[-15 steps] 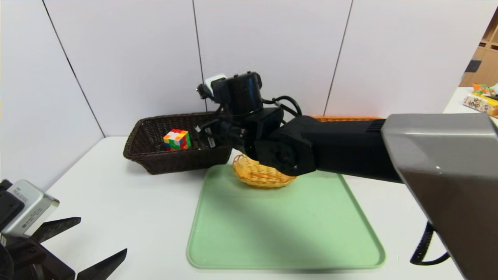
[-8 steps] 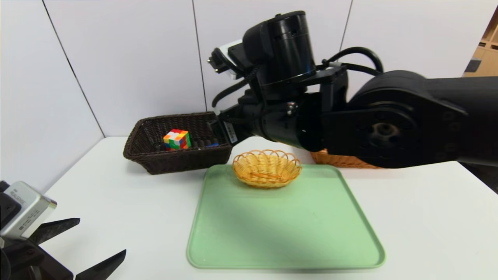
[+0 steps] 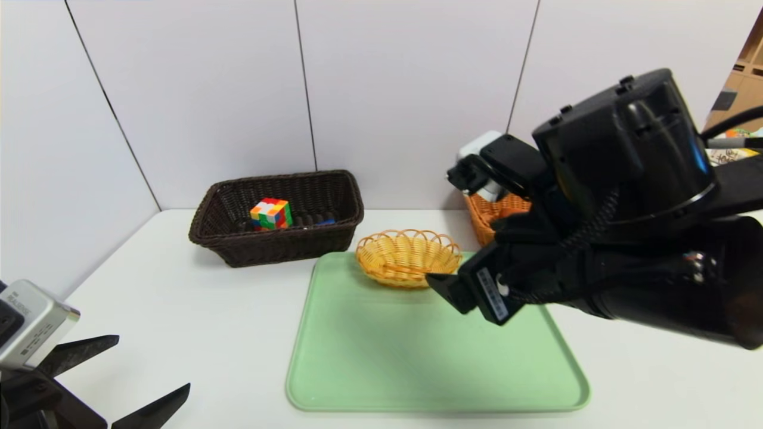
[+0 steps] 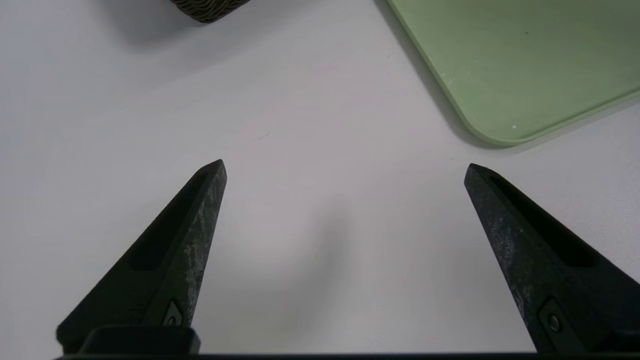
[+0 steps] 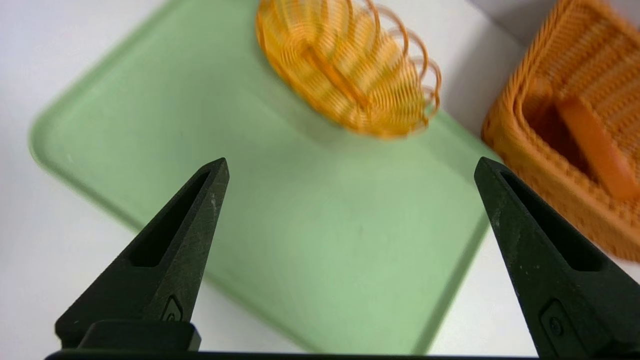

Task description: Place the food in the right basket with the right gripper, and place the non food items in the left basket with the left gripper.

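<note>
White table, multicoloured puzzle cube point(image 3: 272, 214).

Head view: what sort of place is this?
Probably a robot test bench: a white table against pale wall panels, with a green tray and a dark basket holding a puzzle cube, and the right gripper open above the tray.
</note>
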`<action>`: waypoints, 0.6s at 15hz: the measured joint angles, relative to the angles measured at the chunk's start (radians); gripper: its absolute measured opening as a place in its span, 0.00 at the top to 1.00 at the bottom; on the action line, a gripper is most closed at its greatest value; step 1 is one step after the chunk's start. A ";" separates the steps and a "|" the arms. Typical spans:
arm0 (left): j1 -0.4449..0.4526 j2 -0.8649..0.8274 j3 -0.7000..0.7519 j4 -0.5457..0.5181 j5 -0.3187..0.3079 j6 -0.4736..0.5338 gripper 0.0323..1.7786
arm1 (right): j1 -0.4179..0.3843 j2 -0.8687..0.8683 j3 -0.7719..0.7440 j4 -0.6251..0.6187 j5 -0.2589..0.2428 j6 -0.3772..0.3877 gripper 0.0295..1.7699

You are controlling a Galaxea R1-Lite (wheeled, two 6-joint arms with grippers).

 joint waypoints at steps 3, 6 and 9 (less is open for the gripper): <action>0.000 -0.004 0.000 0.000 0.000 0.000 0.05 | -0.022 -0.097 0.155 0.021 -0.004 0.022 0.04; 0.001 -0.009 0.005 0.000 0.000 0.000 0.05 | -0.063 -0.170 0.279 0.025 -0.004 0.034 0.04; 0.004 -0.010 0.007 0.000 0.001 -0.001 0.05 | -0.111 -0.220 0.371 0.024 -0.005 0.070 0.04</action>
